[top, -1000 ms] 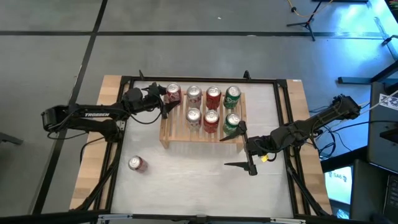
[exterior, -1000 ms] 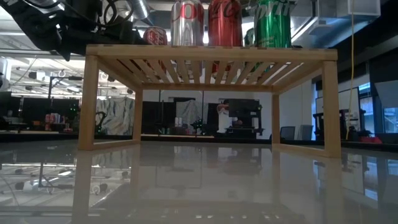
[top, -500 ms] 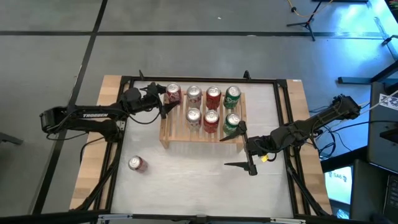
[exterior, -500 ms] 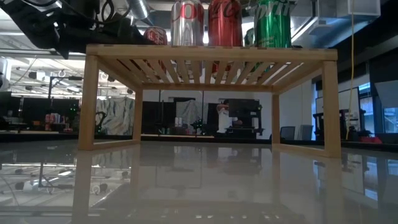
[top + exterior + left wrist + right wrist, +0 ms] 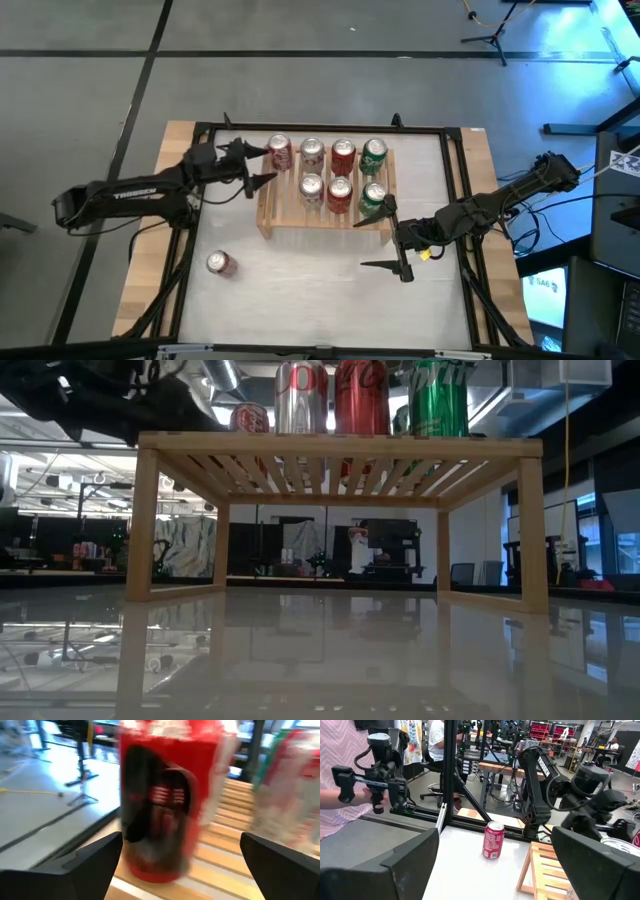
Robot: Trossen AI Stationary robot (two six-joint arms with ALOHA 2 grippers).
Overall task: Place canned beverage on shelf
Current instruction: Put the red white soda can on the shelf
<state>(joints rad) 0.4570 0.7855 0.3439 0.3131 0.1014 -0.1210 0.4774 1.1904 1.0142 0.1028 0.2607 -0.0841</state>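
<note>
- The left pincer (image 5: 262, 165), fingers spread, has been drawn back from the red can (image 5: 279, 152) left on the shelf (image 5: 272, 215).
- The right pincer (image 5: 383, 240) is seen released over the white surface (image 5: 320, 290), a lab room behind.

Overhead camera looks straight down, the low one level beneath the shelf (image 5: 325, 205), wrist cameras close; all share it.

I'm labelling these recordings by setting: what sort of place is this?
Most likely a robotics lab or workshop: a framed table with two arms, workbenches cluttered with equipment, and a person holding a handheld controller.
</note>
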